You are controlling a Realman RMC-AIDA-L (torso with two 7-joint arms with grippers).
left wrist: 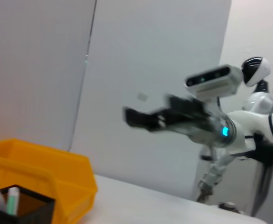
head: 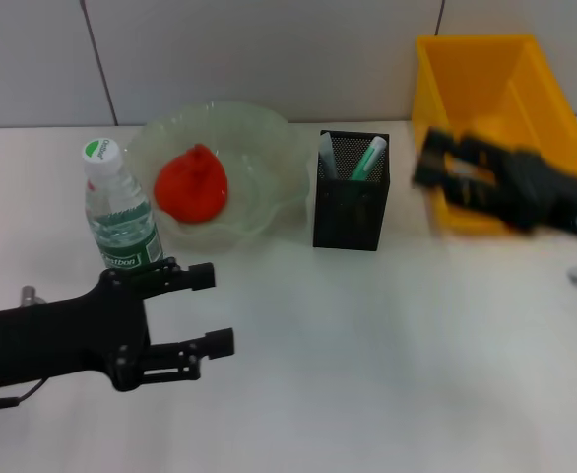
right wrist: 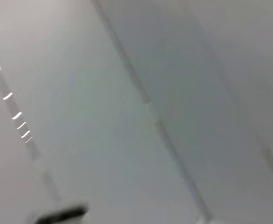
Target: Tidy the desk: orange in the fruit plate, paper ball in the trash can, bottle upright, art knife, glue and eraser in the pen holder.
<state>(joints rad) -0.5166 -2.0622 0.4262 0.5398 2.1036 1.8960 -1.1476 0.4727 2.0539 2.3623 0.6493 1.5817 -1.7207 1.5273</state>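
Orange (head: 192,185) in fruit plate (head: 259,133), bottle (head: 119,219) upright beside it

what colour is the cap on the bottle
White with a green patch on top; the bottle stands upright beside the fruit plate, best seen in the head view.

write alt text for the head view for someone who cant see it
A white desk holds an upright bottle, an orange in a green glass fruit plate, a black mesh pen holder with items inside, and a yellow trash can. The open left gripper hovers near the bottle; the right gripper, blurred, is in front of the trash can.
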